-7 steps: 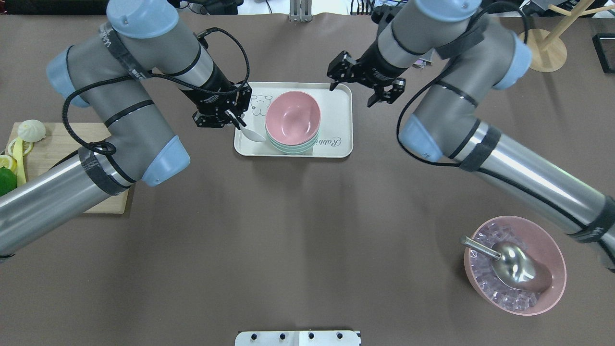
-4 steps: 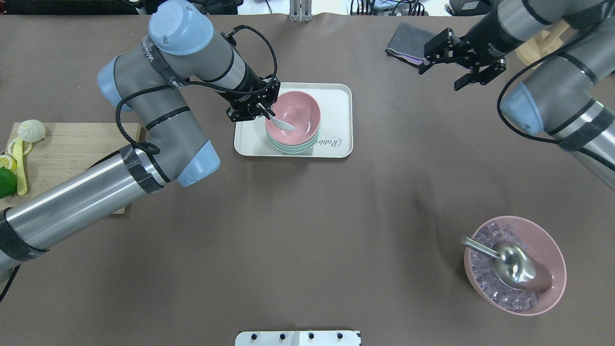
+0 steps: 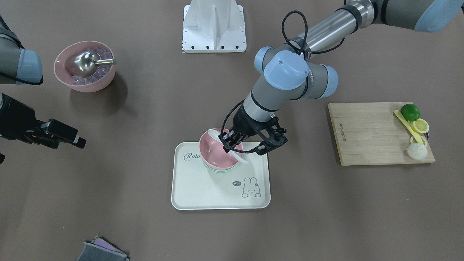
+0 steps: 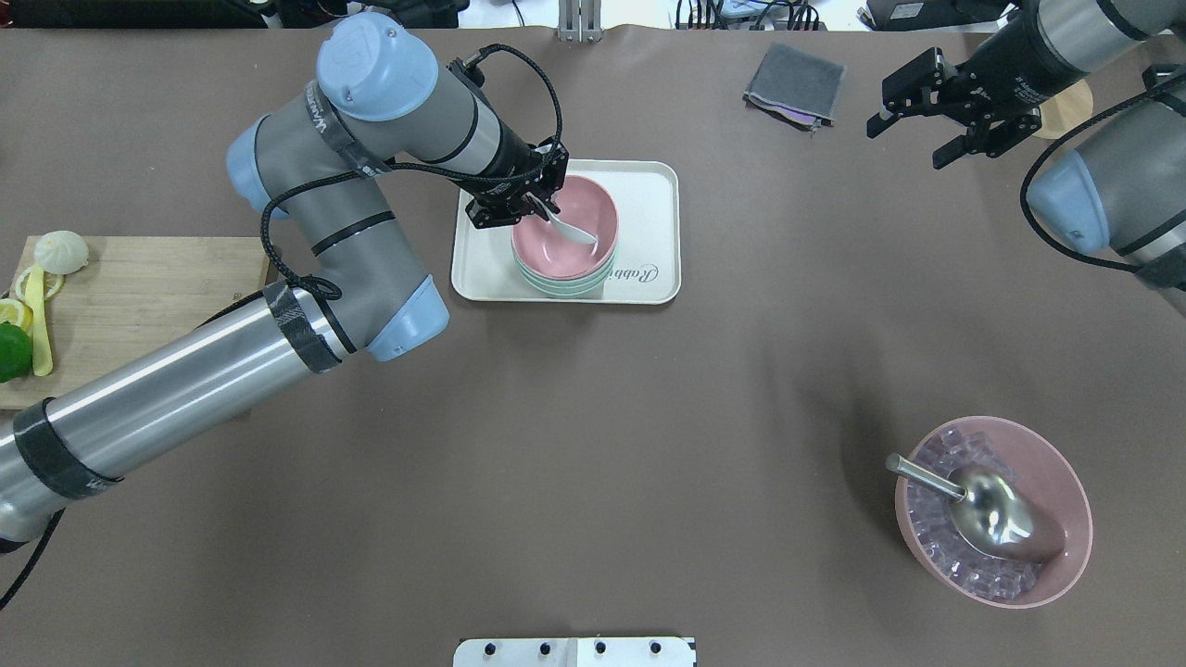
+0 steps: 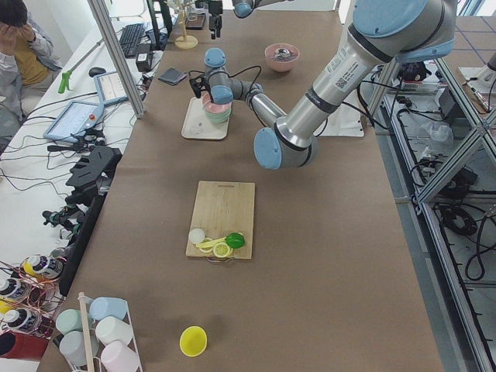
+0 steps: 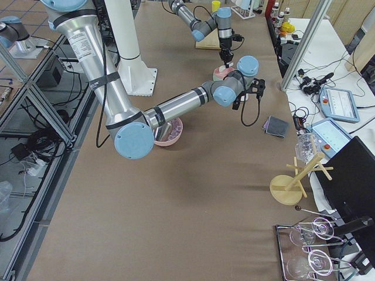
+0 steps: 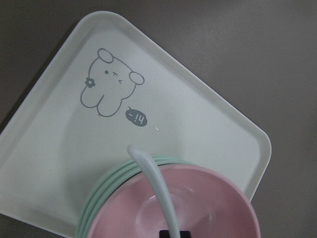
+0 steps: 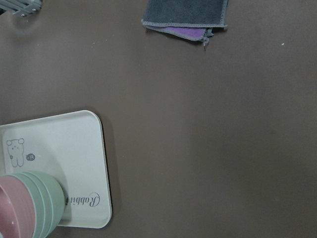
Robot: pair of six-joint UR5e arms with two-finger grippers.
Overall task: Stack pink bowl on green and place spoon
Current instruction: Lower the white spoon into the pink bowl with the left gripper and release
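A pink bowl (image 4: 565,222) sits nested on a stack of green bowls (image 4: 561,285) on a white rabbit tray (image 4: 649,232). My left gripper (image 4: 535,209) is shut on a white spoon (image 4: 573,233); it holds the spoon over the pink bowl, scoop end above its rim. The left wrist view shows the spoon handle (image 7: 158,191) crossing the pink bowl (image 7: 213,208) and the green rims (image 7: 96,198). From the front, the spoon (image 3: 214,135) lies across the bowl (image 3: 210,150). My right gripper (image 4: 908,141) is open and empty, far right of the tray.
A grey cloth (image 4: 795,83) lies at the far edge, near the right gripper. A second pink bowl (image 4: 1061,482) with ice and a metal scoop stands front right. A wooden board (image 4: 139,296) with lime and lemon pieces lies at the left.
My left gripper has carried the spoon rightward from the tray's left side to over the pink bowl. My right arm has drawn back from the tray to the far right.
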